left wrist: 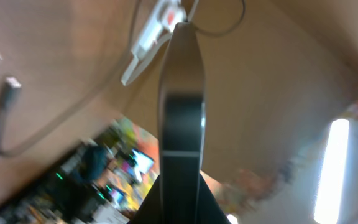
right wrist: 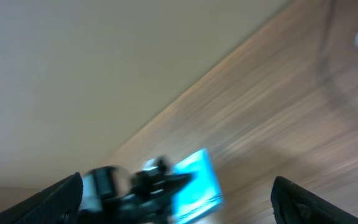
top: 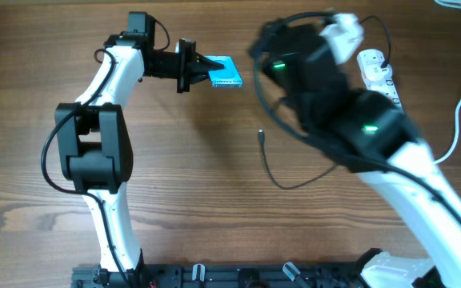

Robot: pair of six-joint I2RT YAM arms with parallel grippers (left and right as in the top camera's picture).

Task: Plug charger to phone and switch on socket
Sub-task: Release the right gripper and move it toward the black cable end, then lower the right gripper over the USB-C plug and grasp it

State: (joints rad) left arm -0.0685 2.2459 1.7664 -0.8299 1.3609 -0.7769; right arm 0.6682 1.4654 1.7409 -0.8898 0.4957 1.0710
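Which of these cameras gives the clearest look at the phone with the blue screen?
The overhead view: the phone shows its cyan screen sharply, at the tip of the left tool. The right wrist view shows the phone too, but blurred. The left wrist view sees only its dark edge.

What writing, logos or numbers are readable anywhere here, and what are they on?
No text can be read in any view.
Phone: dark marks at one end of the cyan screen, too small in the overhead view and blurred in the right wrist view.
Socket: no lettering can be made out at this size.
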